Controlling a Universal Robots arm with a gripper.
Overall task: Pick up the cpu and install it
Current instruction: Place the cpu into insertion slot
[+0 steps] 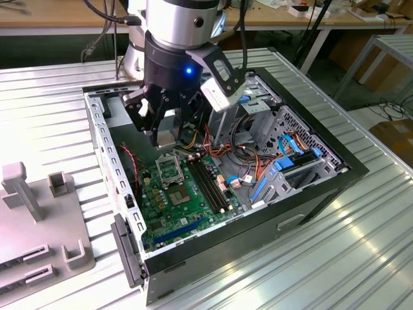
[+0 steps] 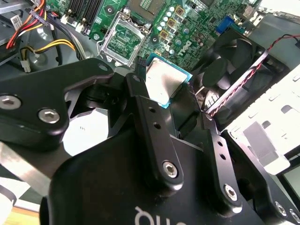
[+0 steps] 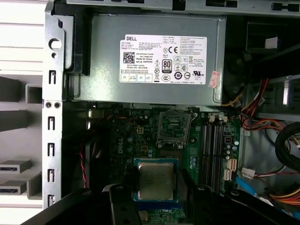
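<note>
- A robotics lab or electronics workshop.
- An opened PC case (image 1: 226, 255) lies on a ribbed metal table (image 1: 335, 258).
- Grey jigs (image 1: 26, 219) sit just beside the case, on the exterior view's left.
- Beyond the case, a wooden table (image 1: 51, 18) carries loose cables (image 1: 92, 40).

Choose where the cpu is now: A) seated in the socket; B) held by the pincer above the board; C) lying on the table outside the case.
B: in the first wrist view the pincer clamps the cpu, apart from the socket.
</note>
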